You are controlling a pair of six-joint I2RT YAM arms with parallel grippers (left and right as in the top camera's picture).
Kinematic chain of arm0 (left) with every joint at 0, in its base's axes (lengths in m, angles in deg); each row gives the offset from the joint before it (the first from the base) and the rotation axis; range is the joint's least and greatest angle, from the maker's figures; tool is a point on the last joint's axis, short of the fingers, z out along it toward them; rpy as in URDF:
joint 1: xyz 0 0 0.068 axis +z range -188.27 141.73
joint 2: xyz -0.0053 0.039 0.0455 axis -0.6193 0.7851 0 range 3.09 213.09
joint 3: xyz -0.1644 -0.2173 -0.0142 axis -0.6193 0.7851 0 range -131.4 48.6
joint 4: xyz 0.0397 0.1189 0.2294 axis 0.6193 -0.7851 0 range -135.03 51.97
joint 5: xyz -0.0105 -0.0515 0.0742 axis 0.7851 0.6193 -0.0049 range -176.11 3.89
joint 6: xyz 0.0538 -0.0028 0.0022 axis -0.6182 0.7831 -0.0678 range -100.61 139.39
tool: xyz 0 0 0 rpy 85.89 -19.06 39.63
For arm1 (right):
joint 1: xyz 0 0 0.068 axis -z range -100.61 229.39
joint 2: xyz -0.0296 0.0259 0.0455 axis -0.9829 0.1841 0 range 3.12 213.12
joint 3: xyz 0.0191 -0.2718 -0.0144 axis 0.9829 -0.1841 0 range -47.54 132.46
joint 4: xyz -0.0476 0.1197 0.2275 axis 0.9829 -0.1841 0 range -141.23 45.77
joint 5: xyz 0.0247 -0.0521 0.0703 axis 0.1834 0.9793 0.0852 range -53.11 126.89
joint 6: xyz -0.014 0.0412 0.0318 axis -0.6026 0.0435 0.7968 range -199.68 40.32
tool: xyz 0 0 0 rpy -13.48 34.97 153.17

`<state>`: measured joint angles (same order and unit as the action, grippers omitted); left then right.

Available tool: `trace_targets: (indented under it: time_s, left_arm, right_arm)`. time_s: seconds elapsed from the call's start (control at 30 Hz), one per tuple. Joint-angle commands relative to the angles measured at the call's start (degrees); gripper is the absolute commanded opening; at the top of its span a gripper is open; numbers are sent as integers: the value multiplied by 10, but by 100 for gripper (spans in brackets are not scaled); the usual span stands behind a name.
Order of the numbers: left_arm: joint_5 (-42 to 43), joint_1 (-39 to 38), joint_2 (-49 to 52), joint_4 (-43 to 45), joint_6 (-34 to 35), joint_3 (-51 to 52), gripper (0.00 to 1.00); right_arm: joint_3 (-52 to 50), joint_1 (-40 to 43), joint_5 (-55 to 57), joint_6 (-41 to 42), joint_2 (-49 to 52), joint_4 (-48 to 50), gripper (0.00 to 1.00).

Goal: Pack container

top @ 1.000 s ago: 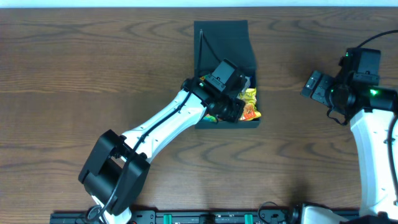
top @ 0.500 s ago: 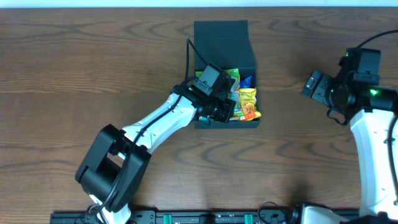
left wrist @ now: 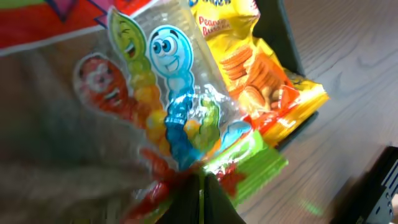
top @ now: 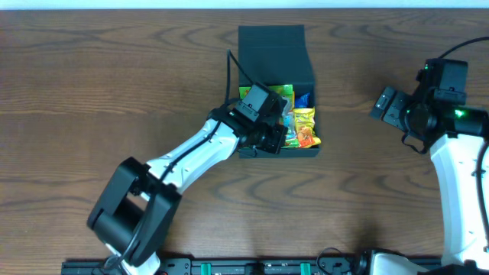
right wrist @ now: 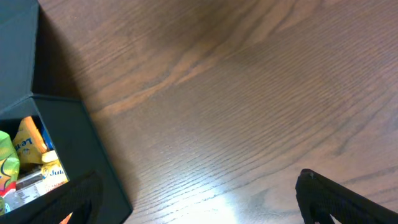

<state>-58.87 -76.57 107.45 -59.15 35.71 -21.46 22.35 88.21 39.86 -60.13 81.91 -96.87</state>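
Container [top: 290, 151] sitting at 12 o'clock on table [top: 114, 92], flap lid lying open.
Left gripper [left wrist: 200, 193] clenching tight, tips pressing into gummy packet [left wrist: 168, 106]; cannot tell if pinching film.
Right gripper [right wrist: 199, 199] gaping empty at container's 3 o'clock.
Risk: slick crinkly film springing back up, yellow cracker packet [left wrist: 249, 81] riding over rim at 5 o'clock, jamming lid.
Container walls looking matte, rigid, square.

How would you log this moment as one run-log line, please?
left jaws: shut, over colourful plastic snack packets inside open dark teal-green square cardboard container | right jaws: open, empty, above brown wooden table
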Motion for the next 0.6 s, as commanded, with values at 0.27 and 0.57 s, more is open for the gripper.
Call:
trace_targets:
  time_s: [0.27, 0.57]
  left_arm:
    - [-196, 56, -247, -51, 0, -6, 6]
    - [-298, 199, -360, -283, -52, -6, 6]
  right_arm:
    - [-3, 3, 0, 6, 1, 1, 99]
    - [-3, 3, -12, 8, 1, 7, 99]
